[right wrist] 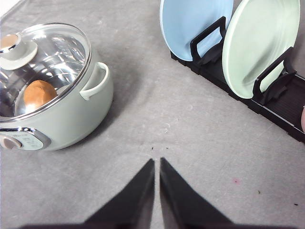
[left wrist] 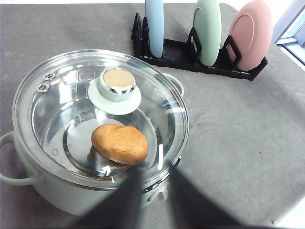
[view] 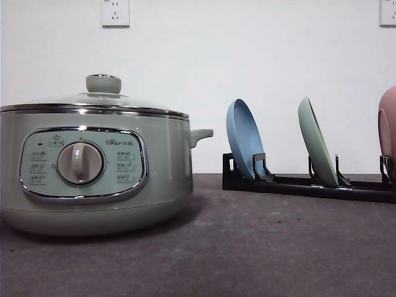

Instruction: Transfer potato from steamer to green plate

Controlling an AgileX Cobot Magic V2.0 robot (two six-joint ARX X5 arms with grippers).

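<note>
The pale green steamer (view: 167, 167) stands at the table's left with its glass lid (left wrist: 57, 109) and green knob (left wrist: 118, 83) on. Through the lid the orange-brown potato (left wrist: 120, 143) lies on the steamer's metal floor; the right wrist view also catches the potato (right wrist: 38, 94). The green plate (view: 317, 148) stands on edge in a black rack (view: 297, 184) at the right, between a blue and a pink plate. My left gripper (left wrist: 153, 167) hovers slightly open in front of the steamer, holding nothing. My right gripper (right wrist: 157, 161) is shut and empty over bare table between steamer (right wrist: 71, 119) and green plate (right wrist: 259, 45).
The rack also holds a blue plate (view: 243, 139) on the steamer's side and a pink plate (view: 388, 124) at the far right. Grey table mat lies between steamer and rack. The mat's edge (left wrist: 286, 214) runs close to the rack's pink end.
</note>
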